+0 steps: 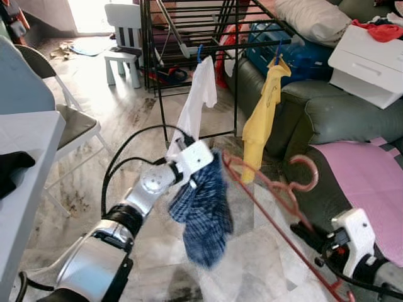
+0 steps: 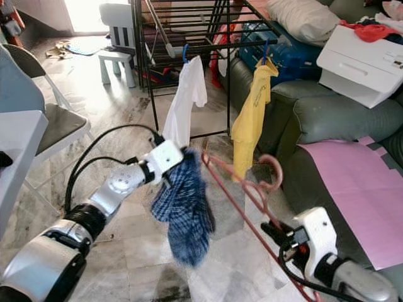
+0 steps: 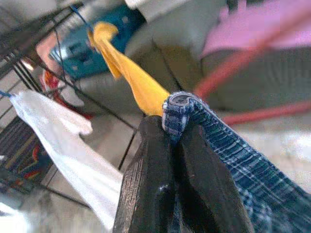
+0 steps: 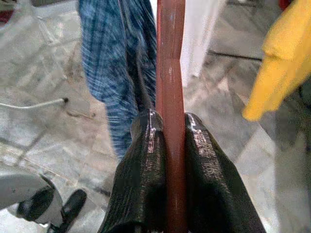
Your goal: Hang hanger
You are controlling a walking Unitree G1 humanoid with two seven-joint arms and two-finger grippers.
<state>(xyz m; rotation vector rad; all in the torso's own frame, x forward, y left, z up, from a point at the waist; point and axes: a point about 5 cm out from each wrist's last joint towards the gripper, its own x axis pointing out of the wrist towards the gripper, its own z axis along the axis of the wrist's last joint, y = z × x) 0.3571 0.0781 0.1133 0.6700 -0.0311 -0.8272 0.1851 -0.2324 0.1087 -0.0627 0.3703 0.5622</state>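
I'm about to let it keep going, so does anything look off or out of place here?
Yes. The blue plaid garment dangles in a bunch from the left gripper, not spread over the red hanger, which the right gripper holds slanted. On the sofa, a white drawer unit sits tilted.

Smooth red plastic hanger (image 1: 277, 189); soft blue checked woven cloth (image 1: 204, 214); glossy marbled floor tiles (image 1: 252, 270); black metal drying rack (image 1: 189, 38).
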